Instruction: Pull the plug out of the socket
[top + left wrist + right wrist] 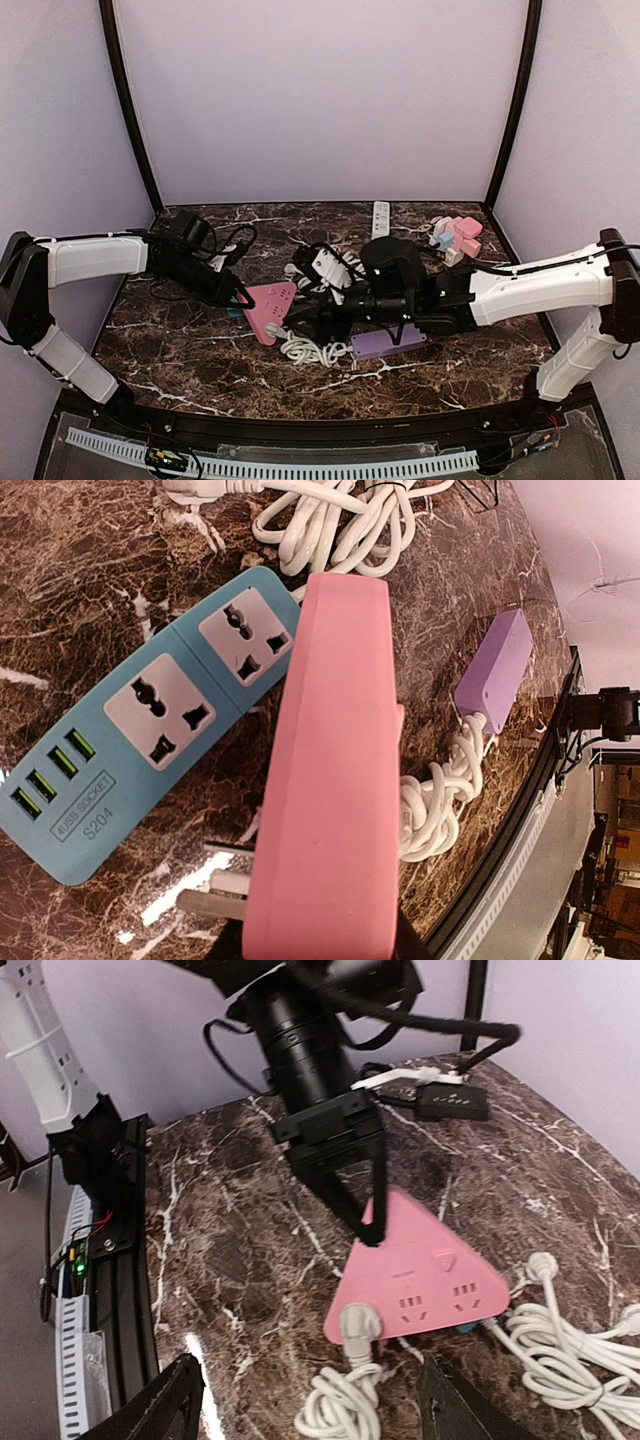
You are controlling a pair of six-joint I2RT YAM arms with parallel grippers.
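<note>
Here, left gripper pinches pink socket; plug in it, ahead of spread right gripper.

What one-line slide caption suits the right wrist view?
Left tool holds pink triangular socket; white plug inserted at its corner.

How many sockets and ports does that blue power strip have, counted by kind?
Blue power strip, seen from the left wrist camera:
Plug sockets: 2
USB ports: 4
Total: 6
</note>
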